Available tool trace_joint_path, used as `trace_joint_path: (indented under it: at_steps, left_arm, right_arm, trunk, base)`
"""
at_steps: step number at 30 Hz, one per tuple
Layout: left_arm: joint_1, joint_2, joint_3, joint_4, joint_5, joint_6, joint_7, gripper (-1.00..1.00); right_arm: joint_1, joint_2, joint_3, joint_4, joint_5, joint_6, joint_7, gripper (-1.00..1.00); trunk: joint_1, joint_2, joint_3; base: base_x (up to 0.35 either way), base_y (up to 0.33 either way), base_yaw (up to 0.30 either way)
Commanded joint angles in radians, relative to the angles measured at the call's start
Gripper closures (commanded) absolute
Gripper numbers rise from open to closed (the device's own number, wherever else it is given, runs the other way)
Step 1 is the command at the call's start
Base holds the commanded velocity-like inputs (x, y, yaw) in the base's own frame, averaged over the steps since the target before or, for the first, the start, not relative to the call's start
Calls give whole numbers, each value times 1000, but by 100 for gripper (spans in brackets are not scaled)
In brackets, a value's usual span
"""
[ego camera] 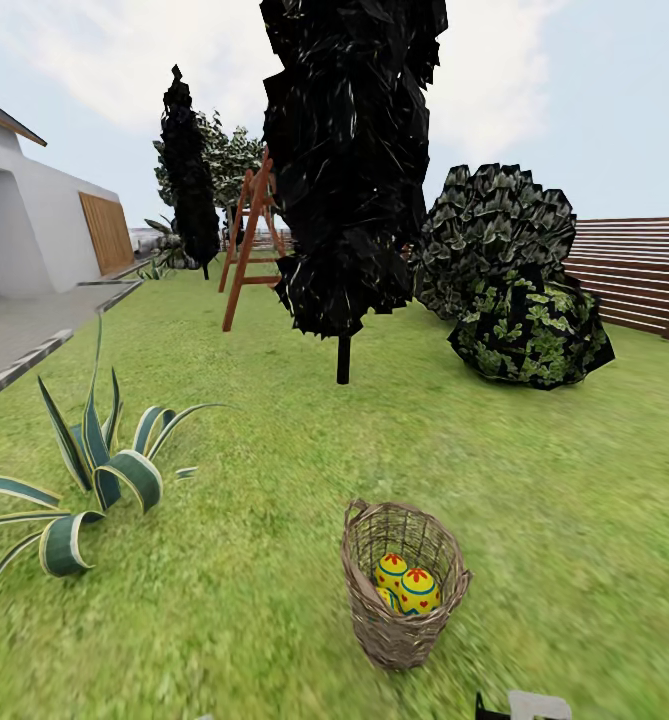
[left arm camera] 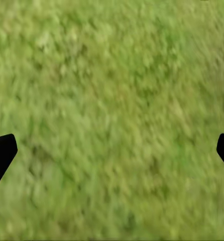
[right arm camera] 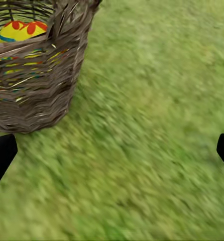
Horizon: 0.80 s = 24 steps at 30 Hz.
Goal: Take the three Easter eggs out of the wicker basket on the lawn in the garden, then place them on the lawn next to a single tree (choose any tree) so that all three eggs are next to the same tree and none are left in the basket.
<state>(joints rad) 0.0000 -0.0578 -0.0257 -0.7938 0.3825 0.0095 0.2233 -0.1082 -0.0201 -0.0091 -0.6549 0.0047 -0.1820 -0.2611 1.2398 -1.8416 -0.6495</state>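
- Head view: the wicker basket (ego camera: 402, 585) sits upright on the lawn (ego camera: 224, 600) just ahead of the robot, with the Easter eggs (ego camera: 408, 584) still inside. I can make out two clearly and maybe a sliver of a third, hard to say. A bit of the right arm (ego camera: 524, 706) pokes in at the bottom edge, near the basket. There's a narrow black cypress-like tree (ego camera: 349, 170), a striped agave-type plant (ego camera: 94, 470) and a wooden ladder frame (ego camera: 249, 235) further off, and any tree will do, so none needs finding later
- Left wrist view: just grass under the left gripper (left arm camera: 112, 148); fingertips spread wide at the frame edges, holding nothing
- Right wrist view: the right gripper (right arm camera: 112, 150) is also wide open and empty, hanging over grass beside the basket wall, two eggs' tops (right arm camera: 21, 30) peeking over the rim
- My take: the right arm is closest, so lift it above the rim, come straight down on the top egg and don't knock the basket over
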Motion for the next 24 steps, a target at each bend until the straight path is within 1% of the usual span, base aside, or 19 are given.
trace_joint_path:
  at_steps: [1, 4, 8, 12, 14, 17, 19, 20, 21, 23, 24]
  left_arm:
    - [0, 0, -3, -2, 9, 0, 5, -100]
    - [0, 1, -3, 5, 13, -2, 1, -100]
    - [0, 2, -4, 31, 11, -4, -1, -100]
    - [0, 2, -5, 34, 8, -5, -1, -100]
    - [0, 3, -6, 35, 6, -5, -1, -100]
    - [0, 5, -5, 32, 5, -4, -1, -100]
    - [0, 8, -5, -2, 3, -1, 1, -100]
    - [0, 9, -6, -25, 3, 1, 2, -100]
    - [0, 9, -6, -35, 3, 2, 2, -100]
    - [0, 10, -7, -69, 2, 5, 5, -100]
    - [0, 10, -7, -78, 1, 5, 6, -100]
  right_arm:
    - [-1, 0, 0, 0, 0, -4, -2, -100]
    - [-1, 1, 1, -1, 0, -9, -3, -100]
    - [-1, 0, -1, 2, 0, -11, -3, -100]
    - [-1, -1, -5, -5, 0, -12, -4, -100]
    - [-1, -2, -6, -23, 1, -12, -5, -100]
    - [-1, -2, -4, -80, 1, -2, -6, -100]
    - [-1, -2, -5, -120, 1, 53, -7, -100]
    - [-1, -2, -6, -128, 1, 91, -7, -100]
    - [-1, -2, -7, -131, 1, 110, -7, -100]
    - [-1, -4, -9, -152, 1, 171, -7, -100]
    - [-1, -5, -10, -160, 1, 182, -7, -100]
  trunk:
    - [0, 0, -1]
    - [0, 0, -1]
    - [0, 0, -1]
    - [0, 0, -1]
    - [0, 0, -1]
    - [0, 0, -1]
    - [0, 0, -1]
    - [0, 0, -1]
    - [0, 0, -1]
    - [0, 0, -1]
    - [0, 0, -1]
  base:
    - [23, 0, 0]
    - [163, 58, 0]
    - [275, 114, 0]
    - [305, 104, 0]
    - [320, 43, 0]
    - [326, 35, 0]
    - [329, 20, 0]
    - [330, 10, 0]
    - [331, 8, 0]
    - [331, 4, 0]
    - [332, 3, 0]
